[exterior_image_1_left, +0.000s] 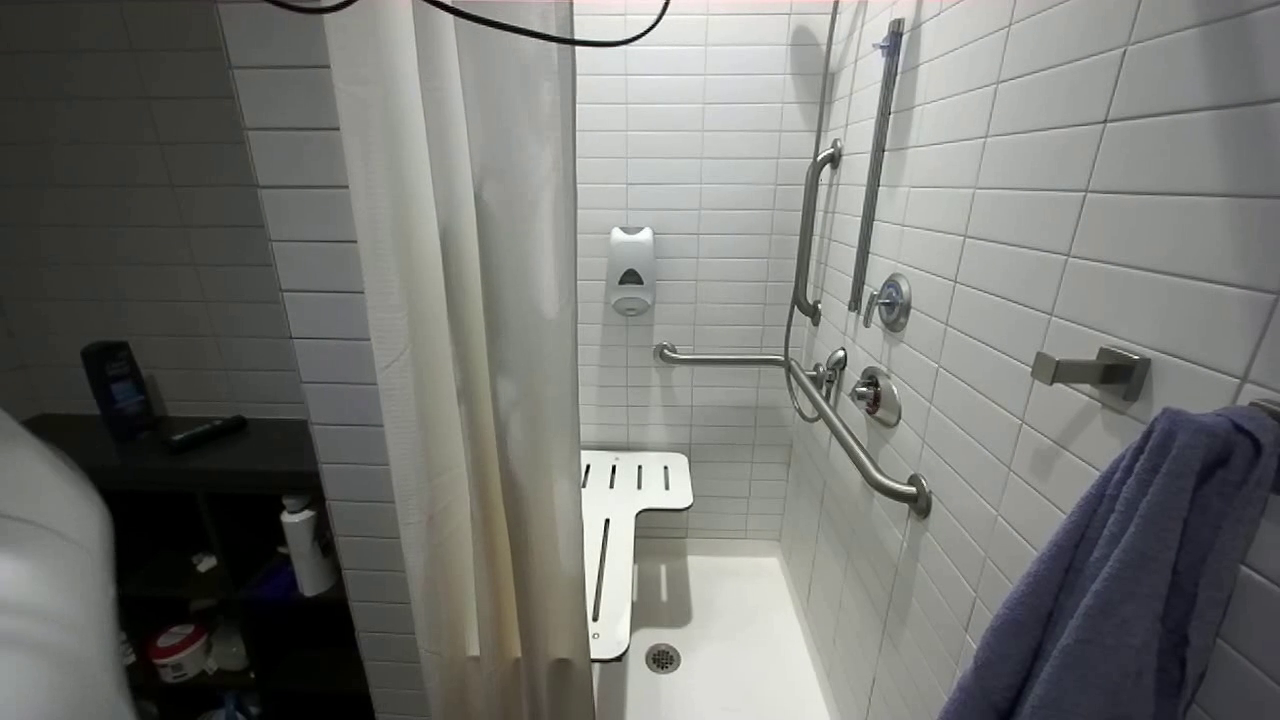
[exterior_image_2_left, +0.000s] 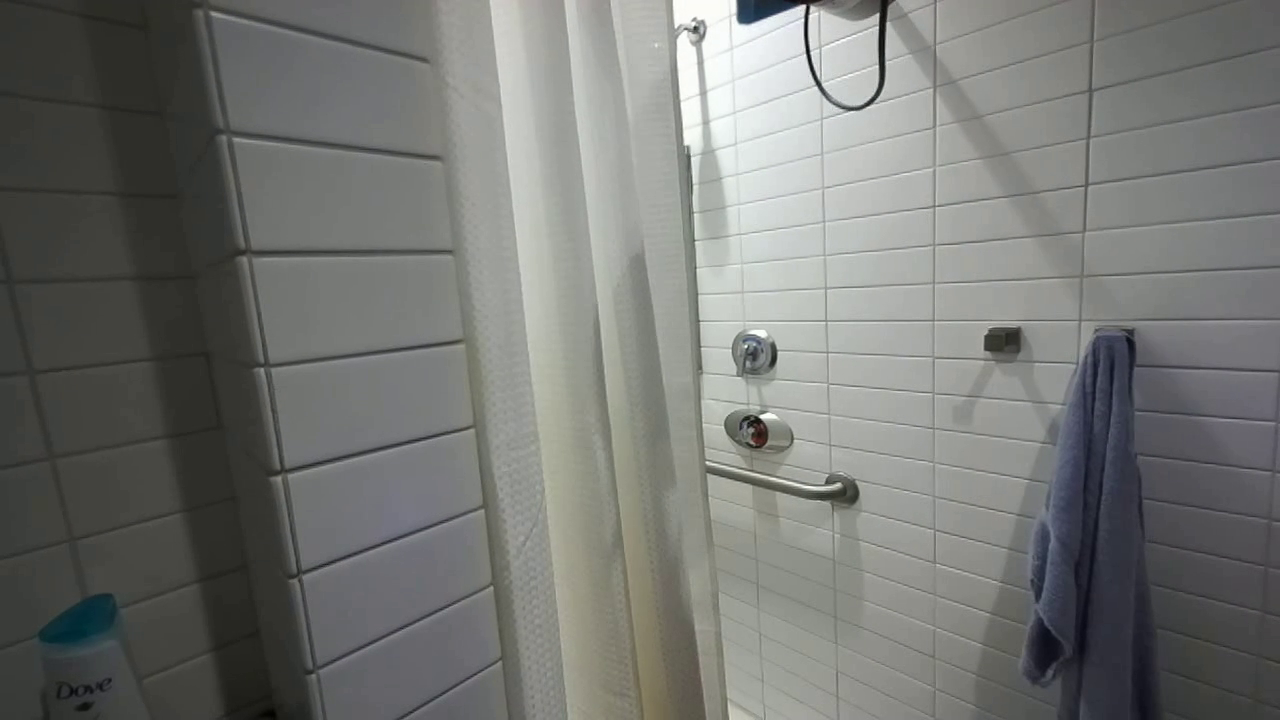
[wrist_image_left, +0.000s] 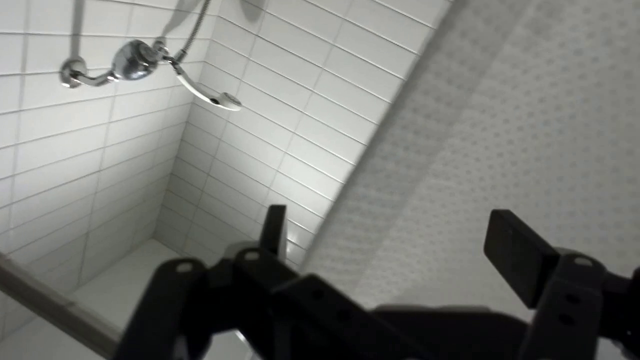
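Gripper (wrist_image_left: 397, 242) shows in the wrist view alone: fingers (wrist_image_left: 517, 255) spread wide, nothing gripped. Shower curtain (wrist_image_left: 500, 125) lies beyond the gap between them and on past the right-hand finger; whether it touches the gripper, cannot tell. Also only from the wrist: a white hand shower (wrist_image_left: 227, 101) with curved handle, above and left of the gripper in that picture, well beyond it; a polished, rounded chrome fitting (wrist_image_left: 134, 60) near it, farther left; a straight bar (wrist_image_left: 50, 305) slanting at lower left of the gripper. Exterior views add more, bearing from the gripper uncertain: in an exterior view, a slotted white bench (exterior_image_1_left: 610, 550) and a soap dispenser (exterior_image_1_left: 631, 270); in an exterior view, a white bottle (exterior_image_2_left: 85, 660) with teal cap; in both exterior views, a tubular steel grab bar (exterior_image_1_left: 850, 438) and a blue-purple towel (exterior_image_1_left: 1120, 580), soft pile, hung in folds. Curtain pale, its dimpled, waffle-like texture plain from the wrist, against smooth white tile (wrist_image_left: 300, 100). Long axis upright in both exterior views, folds running top to bottom; from the wrist its free edge slants, from above the gripper down to beside the left-hand finger.
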